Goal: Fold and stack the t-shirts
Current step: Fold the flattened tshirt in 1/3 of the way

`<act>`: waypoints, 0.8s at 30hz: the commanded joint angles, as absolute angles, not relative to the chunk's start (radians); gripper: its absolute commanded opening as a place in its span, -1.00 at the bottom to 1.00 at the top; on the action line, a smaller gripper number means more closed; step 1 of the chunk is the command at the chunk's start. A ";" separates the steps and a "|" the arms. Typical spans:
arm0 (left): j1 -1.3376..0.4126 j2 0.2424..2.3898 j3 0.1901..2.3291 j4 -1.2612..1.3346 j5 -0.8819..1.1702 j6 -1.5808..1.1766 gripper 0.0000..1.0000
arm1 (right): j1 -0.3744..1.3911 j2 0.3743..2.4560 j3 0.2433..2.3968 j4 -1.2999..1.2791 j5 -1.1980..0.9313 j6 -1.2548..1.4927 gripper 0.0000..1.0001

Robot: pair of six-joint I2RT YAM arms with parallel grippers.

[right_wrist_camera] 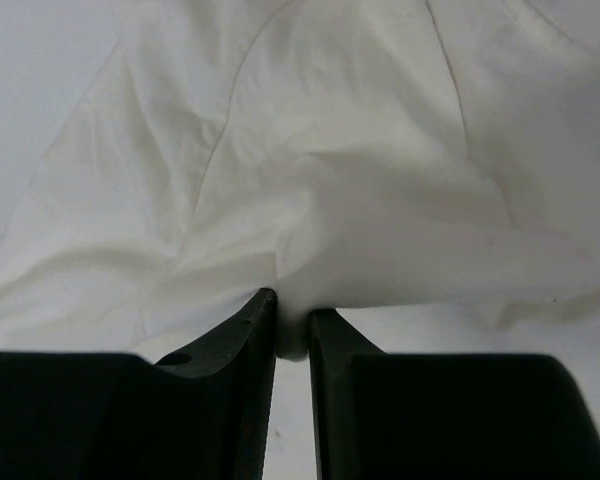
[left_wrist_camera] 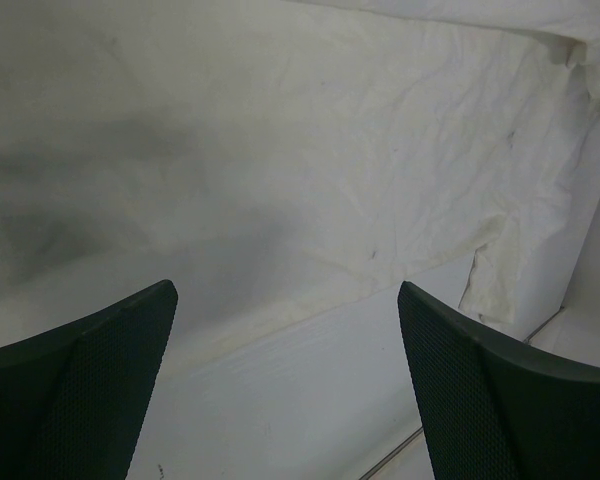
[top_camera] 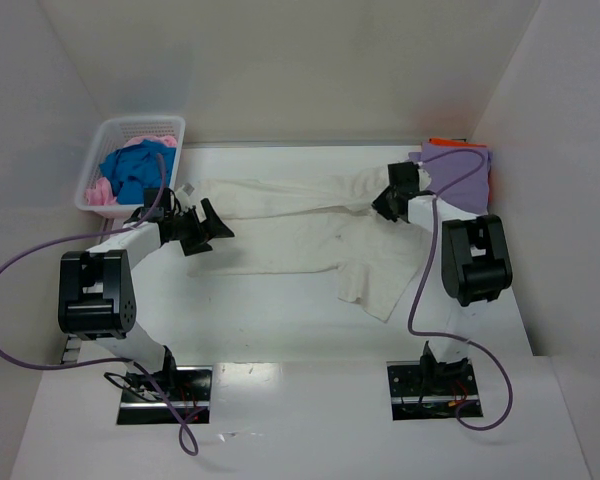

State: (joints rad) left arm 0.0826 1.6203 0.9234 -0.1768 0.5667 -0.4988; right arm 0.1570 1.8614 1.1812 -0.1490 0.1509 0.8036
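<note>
1. One cream-white t-shirt (top_camera: 300, 235) lies crumpled across the middle of the desk (top_camera: 280, 330). It runs from near the far left corner toward the far right, and one flap reaches out toward the near edge, right of centre.
2. The right fingers (top_camera: 380, 207) sit at the shirt's far right part. In the right wrist view they are nearly pressed together, pinching a small fold of the cream-white cloth between their tips, and the fabric bunches up just beyond them.
3. The left fingers (top_camera: 212, 230) are at the shirt's left end, close to the basket (top_camera: 108, 130). They are spread wide with nothing held between them. In the left wrist view the edge of the wrinkled shirt crosses between the two tips, with bare desk nearer the gripper. Whether the tips touch the cloth cannot be told.
4. The white lattice basket stands in the far left corner. It holds a blue t-shirt (top_camera: 135, 168) heaped over a pink t-shirt (top_camera: 98, 193).
5. A lavender t-shirt (top_camera: 467, 178) lies in the far right corner, just beside the right fingers. An orange t-shirt (top_camera: 452, 142) shows as a thin strip along its far edge.
</note>
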 commanded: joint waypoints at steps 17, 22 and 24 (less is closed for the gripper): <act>0.087 1.623 0.959 -0.133 0.612 -0.476 0.98 | 0.061 1.841 1.192 -0.147 -0.120 0.801 0.34; 0.087 1.623 0.959 -0.133 0.612 -0.476 0.98 | 0.083 1.841 1.183 -0.124 -0.088 0.755 0.37; 0.087 1.623 0.959 -0.133 0.612 -0.476 0.98 | 0.109 1.841 1.183 -0.114 -0.069 0.729 0.37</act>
